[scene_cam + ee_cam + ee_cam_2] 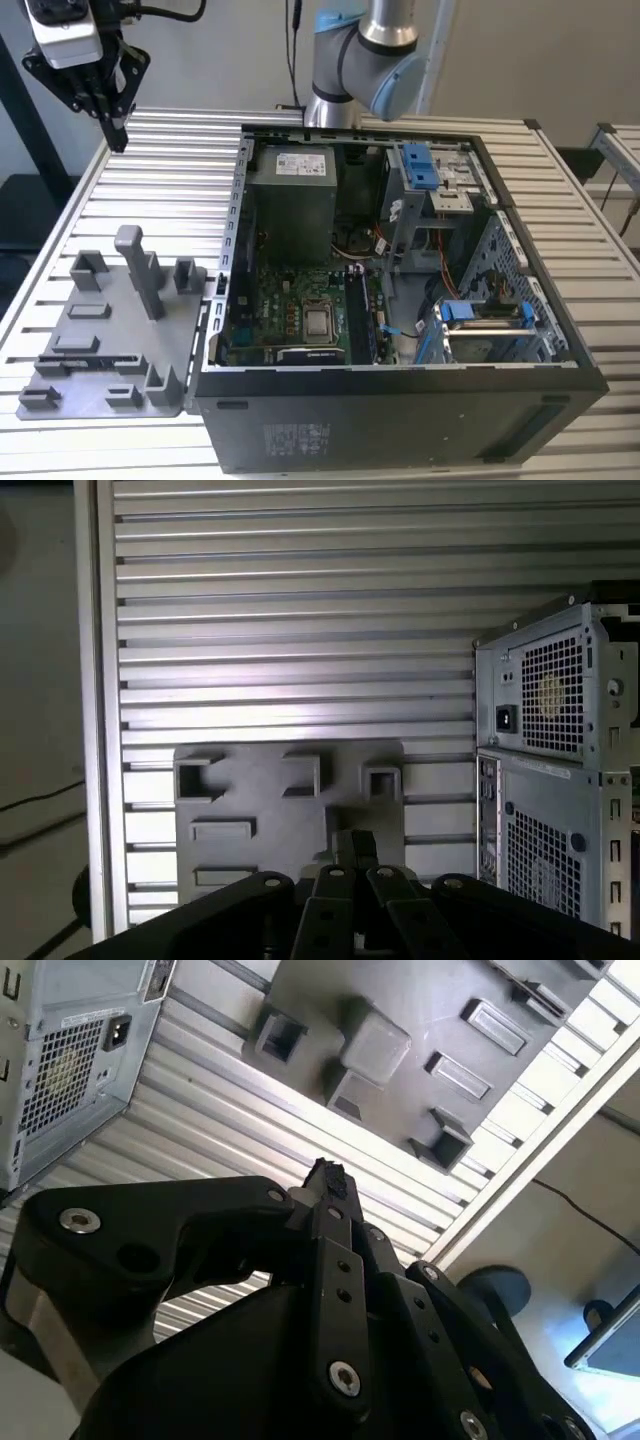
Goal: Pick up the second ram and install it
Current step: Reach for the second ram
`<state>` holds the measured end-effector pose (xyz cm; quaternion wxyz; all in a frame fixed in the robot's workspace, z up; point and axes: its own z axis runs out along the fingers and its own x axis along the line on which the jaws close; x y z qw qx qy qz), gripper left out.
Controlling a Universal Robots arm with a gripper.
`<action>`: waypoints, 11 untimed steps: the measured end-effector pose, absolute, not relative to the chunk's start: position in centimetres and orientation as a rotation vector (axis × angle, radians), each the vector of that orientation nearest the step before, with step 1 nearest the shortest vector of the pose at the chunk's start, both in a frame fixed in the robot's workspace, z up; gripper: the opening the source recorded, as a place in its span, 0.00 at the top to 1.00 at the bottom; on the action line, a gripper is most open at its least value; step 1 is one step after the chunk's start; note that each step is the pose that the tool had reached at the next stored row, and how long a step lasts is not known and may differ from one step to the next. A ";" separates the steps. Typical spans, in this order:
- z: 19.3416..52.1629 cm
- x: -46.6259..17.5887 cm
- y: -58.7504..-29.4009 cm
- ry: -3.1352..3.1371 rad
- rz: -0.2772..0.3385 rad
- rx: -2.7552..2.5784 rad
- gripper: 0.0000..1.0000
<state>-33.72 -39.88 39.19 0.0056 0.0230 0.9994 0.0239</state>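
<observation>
My gripper [116, 138] hangs high over the far corner of the slatted table at the exterior view's left, above and behind the grey plastic tray [100, 345]. Its dark fingers point down and are shut, with nothing seen between them. In the first wrist view the tips [326, 1172] [356, 842] meet over the tray [430, 1020] [250, 805]. The second ram lies in the holders at the near end of the tray. Inside the open computer case [400, 415], narrow slots [358, 318] run beside the processor socket. I cannot tell whether a stick sits in them.
The tray carries upright pegs [140, 270] and shallow pockets. A grey power-supply box [290, 195] sits at the back of the case, with blue-tabbed drive brackets [420, 165] toward the exterior view's right. The case's vented rear [545, 780] stands beside the tray. The arm's base [365, 60] rises behind the case.
</observation>
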 end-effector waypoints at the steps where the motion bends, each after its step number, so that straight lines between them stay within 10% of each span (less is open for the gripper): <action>1: 39.2 -34.1 -39.9 3.129 0.075 0.071 0.89; 11: 39.2 -37.4 -39.9 3.129 0.075 0.058 0.89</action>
